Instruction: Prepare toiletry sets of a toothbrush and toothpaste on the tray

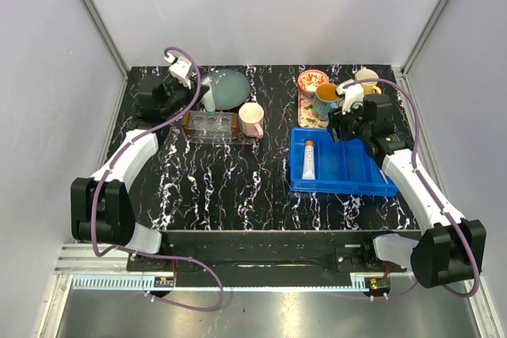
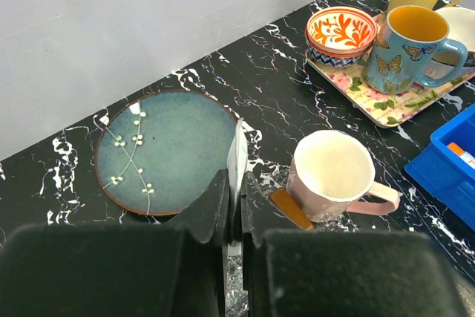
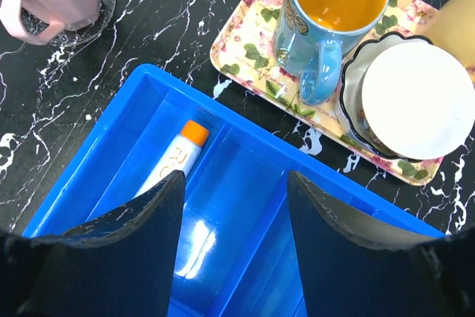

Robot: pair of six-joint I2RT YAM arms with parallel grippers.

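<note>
Our left fingers (image 2: 217, 209) are clenching a thin white sliver with a teal edge, which we are reading as the teal-marked toothpaste tube (image 2: 237, 155) seen edge-on. The left gripper (image 2: 236, 217) is holding it upright over the clear tray (image 1: 210, 127), whose brown rack end (image 2: 289, 208) is peeking out just beside the pink mug (image 2: 334, 176). The green plate (image 2: 159, 150) is lying beyond the tube. We are unable to tell whether the tube's lower end is touching the tray.

Our right gripper (image 3: 234, 213) is hanging over the blue bin (image 3: 245, 183), its fingers spread wide and grasping nothing. The orange-capped toothpaste tube (image 3: 178, 159) is lying flat in the bin's left compartment, just beside the left finger and not between the two.

We are judging the task to be in its early part. One tube is being brought to the tray but is not let go, and the other is waiting in the bin with the right gripper placed near it. We are not finding the toothbrush in any view; the tray's clear plastic is too glassy for us to say what it is holding. Left to do, as we are reading it, are setting down this tube, fetching the orange-capped one, and pairing each with a brush.
</note>
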